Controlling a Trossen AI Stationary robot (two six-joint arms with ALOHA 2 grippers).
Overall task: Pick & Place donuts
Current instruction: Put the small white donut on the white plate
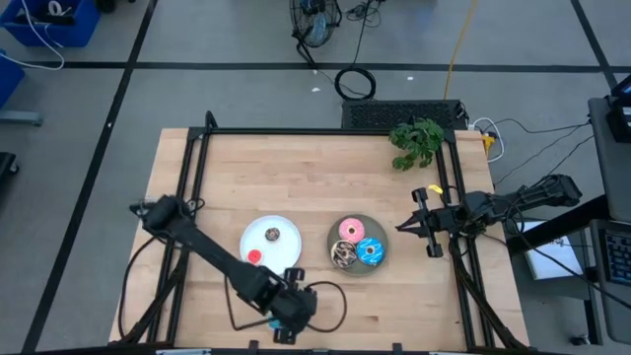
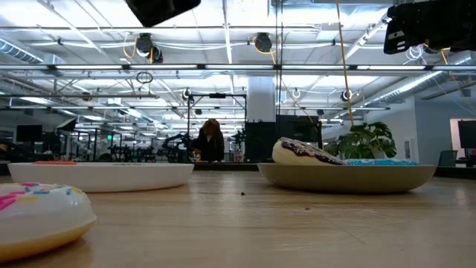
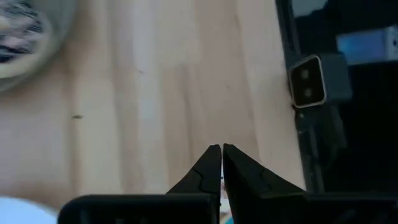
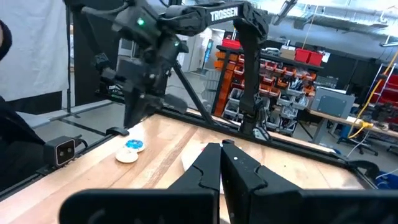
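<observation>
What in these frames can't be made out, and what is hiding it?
- High view: anything under the left tool at the table's near edge is covered by the arm.
- Low view: contents of the white plate sit behind its rim; the near donut is cut off by the picture's edge.
- Left wrist view: the grey plate is blurred and cropped at the corner.
- Right wrist view: the small donut is too small for detail.
</observation>
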